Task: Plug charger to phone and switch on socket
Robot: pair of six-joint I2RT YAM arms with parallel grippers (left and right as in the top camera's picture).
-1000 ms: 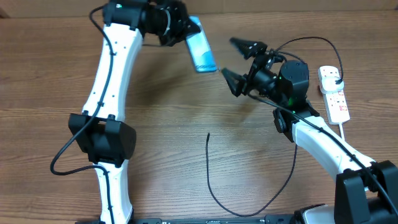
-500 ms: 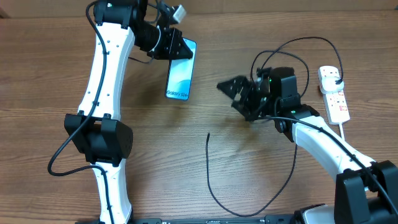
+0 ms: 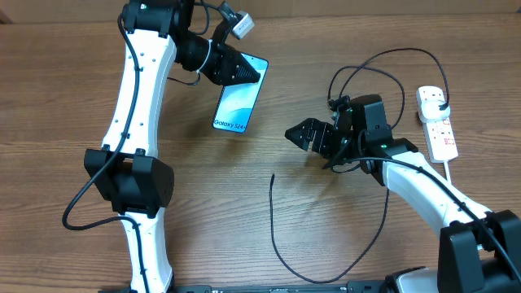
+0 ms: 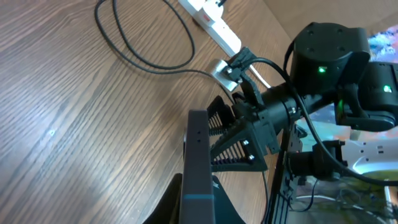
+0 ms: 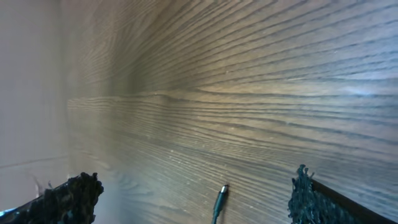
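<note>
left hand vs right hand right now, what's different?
Left hand is shut on one end of the phone; right hand is open and empty. Left hand is at the table's far side; right hand nearer the middle, the charger tip showing between its fingers in the right wrist view. Both are black two-finger hands.

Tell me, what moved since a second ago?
The left hand, still gripping the phone, swung it away from the right hand and turned its screen up. The open right hand moved nearer the tip of the charger. The charger and socket stayed put.
</note>
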